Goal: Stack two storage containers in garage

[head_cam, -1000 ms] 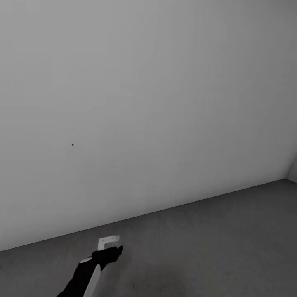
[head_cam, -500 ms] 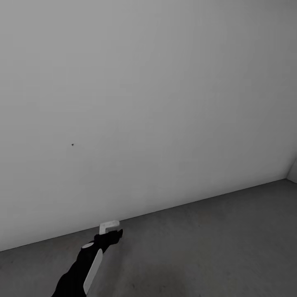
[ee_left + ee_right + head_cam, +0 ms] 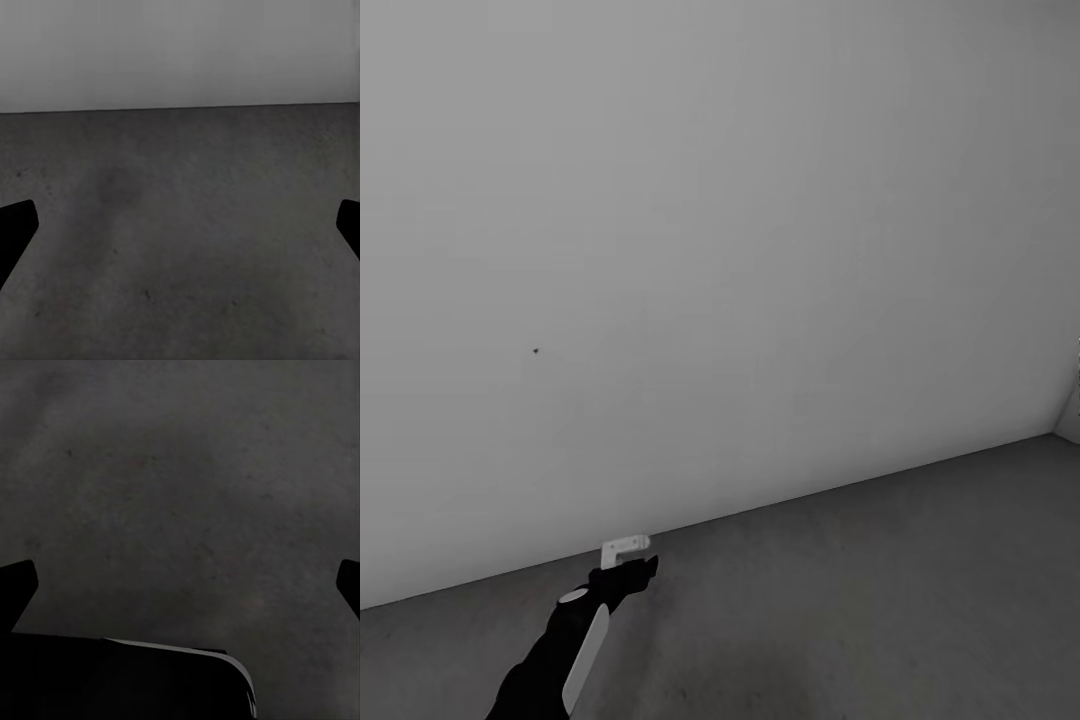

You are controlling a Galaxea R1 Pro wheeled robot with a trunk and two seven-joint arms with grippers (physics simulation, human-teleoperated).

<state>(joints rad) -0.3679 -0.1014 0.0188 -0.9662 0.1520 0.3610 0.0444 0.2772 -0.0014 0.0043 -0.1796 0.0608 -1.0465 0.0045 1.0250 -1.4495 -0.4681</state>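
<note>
The two storage containers are out of view. I face a bare white wall (image 3: 720,250) of the garage, with the dark grey concrete floor (image 3: 860,580) running along its foot. My left gripper (image 3: 628,562) reaches forward low over the floor, close to the wall's base. In the left wrist view the left gripper (image 3: 180,232) is open, its black fingertips (image 3: 15,225) far apart with only floor (image 3: 180,187) between them. The right gripper (image 3: 180,589) is open too, above bare concrete (image 3: 187,472), nothing held.
The wall meets a second wall in a corner at the far right (image 3: 1072,420). A tiny dark speck (image 3: 536,351) marks the wall. A dark part of the robot with a pale edge (image 3: 150,682) lies under the right gripper.
My left arm has stretched a little further forward toward the wall's base, then stopped. The view itself has not shifted.
</note>
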